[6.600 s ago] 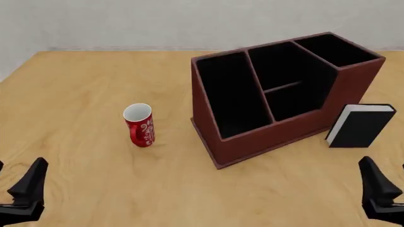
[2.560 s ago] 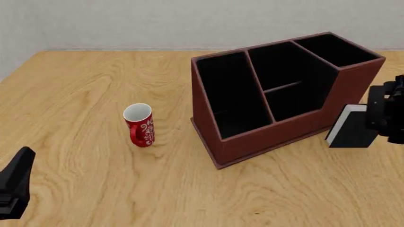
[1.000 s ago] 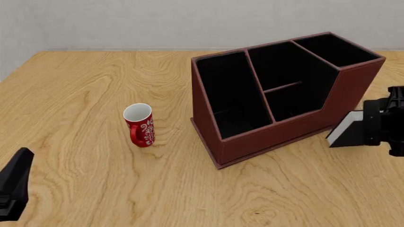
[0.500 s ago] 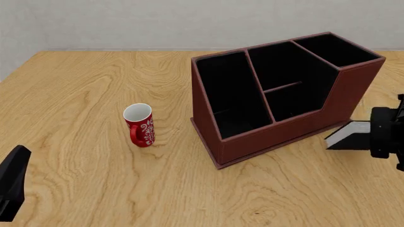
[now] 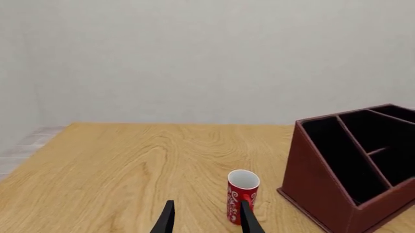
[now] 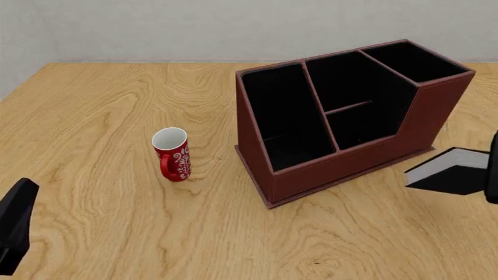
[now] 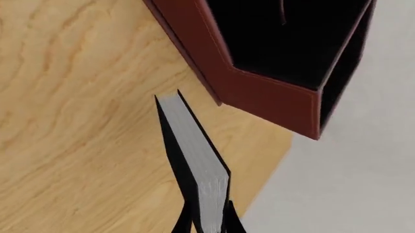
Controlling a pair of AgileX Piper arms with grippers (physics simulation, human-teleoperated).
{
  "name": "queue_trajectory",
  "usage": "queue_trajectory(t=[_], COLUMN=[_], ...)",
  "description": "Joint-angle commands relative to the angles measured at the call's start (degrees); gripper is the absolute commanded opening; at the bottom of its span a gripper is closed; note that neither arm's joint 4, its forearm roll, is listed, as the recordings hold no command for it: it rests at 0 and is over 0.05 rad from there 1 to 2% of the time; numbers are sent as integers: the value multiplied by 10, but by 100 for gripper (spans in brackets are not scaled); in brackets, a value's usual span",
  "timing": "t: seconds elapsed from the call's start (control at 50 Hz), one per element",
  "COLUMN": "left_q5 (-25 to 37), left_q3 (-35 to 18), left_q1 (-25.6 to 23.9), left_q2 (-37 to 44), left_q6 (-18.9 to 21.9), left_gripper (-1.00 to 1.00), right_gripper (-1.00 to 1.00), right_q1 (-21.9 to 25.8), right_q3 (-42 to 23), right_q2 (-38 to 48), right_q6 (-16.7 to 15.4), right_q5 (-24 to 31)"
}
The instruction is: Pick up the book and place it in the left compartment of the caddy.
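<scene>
The black book (image 6: 453, 175) with white page edges hangs tilted at the table's right edge, just right of the caddy (image 6: 346, 166) and apart from it. My right gripper (image 7: 206, 221) is shut on the book (image 7: 194, 155); in the front view only a sliver of that arm shows at the right border. The caddy's left compartment (image 6: 281, 116), a long black slot at its low end, holds nothing. My left gripper (image 5: 207, 223) is open with nothing between its fingers, low at the near left (image 6: 16, 233), facing the caddy (image 5: 337, 184).
A red patterned mug (image 6: 172, 153) stands upright left of the caddy, also seen as the mug (image 5: 242, 196) just beyond my left fingers. A grey wall runs behind the table's far edge.
The book has tipped from upright to a flatter tilt and shifted right and nearer with my right gripper, which has slid mostly past the right border. The left arm has barely moved.
</scene>
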Motion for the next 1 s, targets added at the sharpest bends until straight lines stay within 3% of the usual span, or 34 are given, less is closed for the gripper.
queue_trajectory(t=[0.02,0.06,0.1,0.22,0.24,0.26,0.3,0.34,0.36,0.4,0.42,0.54,0.56,0.58,0.62,0.64,0.68,0.72,0.74,0.82,0.88,0.9,1.0], left_q5=[-4,-4,-5,-8,-10,-11,-13,-15,-16,-17,-19,-21,-21,-21,-22,-22,-21,-17,-13,-14,-9,-10,-1], left_q3=[0,0,0,5,6,7,8,10,11,11,13,14,14,14,15,16,15,10,6,8,7,7,-3], left_q1=[-8,-8,-10,-7,-7,-8,-9,-10,-12,-13,-16,-21,-22,-22,-21,-21,-20,-19,-19,-15,-11,-10,-9], left_q2=[0,0,0,0,0,0,0,0,0,0,1,0,0,0,0,0,0,0,0,0,0,0,0], left_q6=[-3,-4,-4,-9,-9,-9,-9,-10,-11,-12,-13,-15,-15,-16,-18,-18,-19,-21,-21,-25,-30,-33,-37], left_gripper=[100,100,100,100,100,100,100,100,100,100,100,100,100,100,100,100,100,100,100,100,100,100,100], right_gripper=[-100,-100,-100,-100,-100,-100,-100,-100,-100,-100,-100,-100,-100,-100,-100,-100,-100,-100,-100,-100,-100,-100,-100], right_q1=[52,57,81,86,94,95,112,114,126,131,147,186,217,210,218,214,236,219,253,258,286,275,286], right_q3=[-68,-75,-103,-135,-157,-153,-150,-139,-143,-137,-141,-149,-153,-147,-162,-159,-163,-174,-180,-191,-205,-204,-212], right_q2=[-92,-96,-104,-129,-122,-133,-139,-147,-138,-144,-142,-131,-119,-126,-113,-117,-108,-103,-96,-87,-76,-75,-59], right_q6=[92,100,133,163,193,186,209,212,243,240,267,331,376,359,393,379,411,403,437,447,477,466,484], right_q5=[157,170,207,275,291,302,310,310,310,310,310,310,310,310,310,310,310,310,310,310,310,310,310])
